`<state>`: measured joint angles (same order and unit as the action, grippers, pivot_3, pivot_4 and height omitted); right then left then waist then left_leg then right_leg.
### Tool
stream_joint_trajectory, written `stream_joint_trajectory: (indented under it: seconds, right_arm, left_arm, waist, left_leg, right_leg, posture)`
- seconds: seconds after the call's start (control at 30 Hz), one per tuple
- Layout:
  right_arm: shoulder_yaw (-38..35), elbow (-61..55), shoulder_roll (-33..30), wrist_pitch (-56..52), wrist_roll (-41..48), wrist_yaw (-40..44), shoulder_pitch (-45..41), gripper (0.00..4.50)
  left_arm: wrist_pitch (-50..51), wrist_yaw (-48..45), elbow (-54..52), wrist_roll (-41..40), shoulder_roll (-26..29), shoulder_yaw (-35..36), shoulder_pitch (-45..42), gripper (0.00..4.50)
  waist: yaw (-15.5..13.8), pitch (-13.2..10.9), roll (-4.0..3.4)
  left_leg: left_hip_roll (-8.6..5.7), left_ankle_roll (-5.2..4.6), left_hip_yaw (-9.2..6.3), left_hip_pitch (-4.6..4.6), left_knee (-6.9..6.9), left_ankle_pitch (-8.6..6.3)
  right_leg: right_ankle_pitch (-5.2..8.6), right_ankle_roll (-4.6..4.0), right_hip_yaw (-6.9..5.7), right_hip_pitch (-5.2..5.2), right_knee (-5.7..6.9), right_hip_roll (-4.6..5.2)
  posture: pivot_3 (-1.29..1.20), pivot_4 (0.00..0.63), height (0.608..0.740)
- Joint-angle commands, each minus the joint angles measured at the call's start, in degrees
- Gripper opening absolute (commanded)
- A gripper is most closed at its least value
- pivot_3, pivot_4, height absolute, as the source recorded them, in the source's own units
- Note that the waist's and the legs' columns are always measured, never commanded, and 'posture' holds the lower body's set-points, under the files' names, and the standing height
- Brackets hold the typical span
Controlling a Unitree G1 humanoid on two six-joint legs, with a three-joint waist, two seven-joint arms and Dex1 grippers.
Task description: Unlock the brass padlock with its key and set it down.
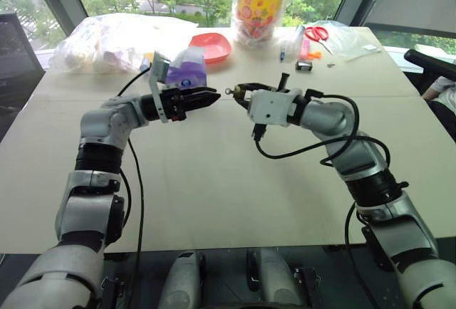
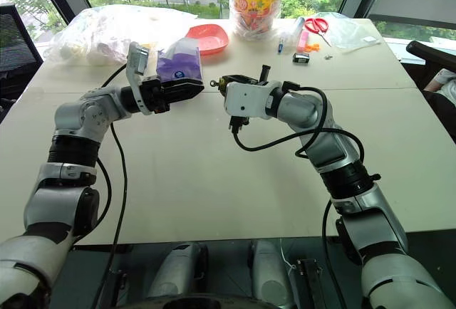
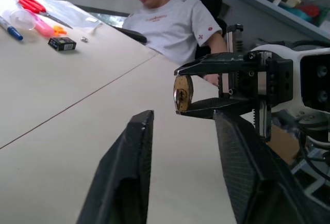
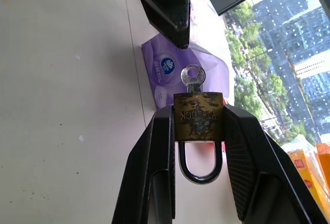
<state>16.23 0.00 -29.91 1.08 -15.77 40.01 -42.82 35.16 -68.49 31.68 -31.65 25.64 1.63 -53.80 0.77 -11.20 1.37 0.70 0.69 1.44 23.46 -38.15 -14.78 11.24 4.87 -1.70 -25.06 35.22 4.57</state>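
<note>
Both arms are raised over the table (image 1: 214, 202), hands nearly tip to tip. The right hand (image 4: 198, 131) has its two fingers closed on the narrow side edges of the brass padlock (image 4: 198, 122), well above the tabletop. The right wrist view gives it plainly: the dark shackle hangs back between the fingers toward the wrist, and the key (image 4: 192, 77) stands in the keyhole with its round bow sticking out past the fingertips, so the lock's long axis runs along the hand, key end toward the other hand. From the head views the padlock is only a speck with the key's bow just poking out at the right fingertips. The left wrist view shows the lock edge-on, a brass oval, with the key hard to make out. The left hand (image 1: 206, 97) points at the lock from just beside it, its fingers a little apart, holding nothing. A person in a white T-shirt (image 3: 172, 25) sits beyond the table, the head cut off by the frame.
</note>
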Motion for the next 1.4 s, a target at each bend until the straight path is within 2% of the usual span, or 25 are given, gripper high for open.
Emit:
stream_joint_trajectory:
  seconds: [0.03, 0.6, 0.73, 0.93, 1.1, 1.3, 1.4]
  right_arm:
    - [-1.0, -3.4, 0.1, -0.5, -0.5, -0.6, 0.0, 0.72]
    - [-0.1, -5.4, 0.8, -1.9, -0.8, 0.1, 1.1, 0.72]
    - [-0.1, -5.5, 1.0, -1.9, -0.8, 0.2, 1.1, 0.72]
    - [-0.2, -5.8, 1.1, -1.9, -0.7, 0.5, 1.2, 0.72]
    - [-0.5, -7.1, 1.6, -4.1, 1.4, 2.4, 1.9, 0.72]
    - [-1.8, -10.4, 3.0, -12.4, 7.1, 6.8, 2.8, 0.72]
    - [-2.1, -11.0, 3.1, -14.3, 8.3, 7.9, 2.9, 0.72]
  left_arm:
    - [-2.7, -0.5, 2.1, 1.6, -0.8, 0.4, -2.6, 1.06]
    - [-4.5, -3.3, 4.8, 3.9, -3.2, 0.4, -4.2, 1.06]
    - [-4.4, -3.9, 4.6, 4.3, -3.3, 0.1, -4.0, 0.02]
    - [-6.2, -4.6, 4.3, 6.3, -3.3, -0.9, -3.6, 0.02]
    - [-14.3, -4.1, 3.5, 10.2, -3.9, -2.4, -2.8, 0.02]
    - [-37.1, -6.2, 1.4, 22.0, -2.2, -10.3, 0.2, 0.02]
    - [-45.4, -7.9, 2.3, 24.8, -1.3, -12.4, 0.1, 0.02]
  waist:
    - [-0.1, 0.0, 0.0]
    - [0.0, 0.0, 0.0]
    - [0.0, 0.0, 0.0]
    - [0.0, 0.0, 0.0]
    - [-0.1, 0.0, 0.0]
    - [-0.1, 0.0, 0.0]
    - [-0.1, 0.0, 0.0]
  left_leg:
    - [0.0, 0.0, 0.0, 0.0, 0.0, 0.0]
    - [0.0, 0.0, -0.02, 0.01, 0.0, 0.0]
    - [0.0, 0.0, -0.02, 0.01, 0.0, 0.0]
    - [0.0, 0.0, -0.02, 0.01, 0.0, 0.0]
    - [0.0, 0.0, -0.02, 0.01, 0.0, 0.0]
    - [0.0, 0.0, -0.02, 0.01, 0.0, 0.0]
    - [0.0, 0.0, 0.0, 0.0, 0.0, 0.0]
  right_leg:
    - [0.0, 0.0, 0.0, 0.0, 0.0, 0.0]
    - [0.0, 0.0, 0.0, 0.0, 0.01, 0.0]
    - [0.0, 0.0, 0.0, 0.0, 0.01, 0.0]
    - [0.0, 0.0, 0.0, 0.0, 0.01, 0.0]
    - [0.0, 0.0, 0.0, 0.0, 0.0, 0.0]
    - [-0.01, -0.01, 0.0, 0.01, 0.0, 0.0]
    - [-0.01, -0.03, 0.0, 0.0, 0.01, 0.0]
  posture:
    - [0.0, 0.15, 0.74]
    - [0.0, 0.15, 0.74]
    - [0.0, 0.15, 0.74]
    - [0.0, 0.15, 0.74]
    - [0.0, 0.15, 0.74]
    - [0.0, 0.15, 0.74]
    - [0.0, 0.15, 0.74]
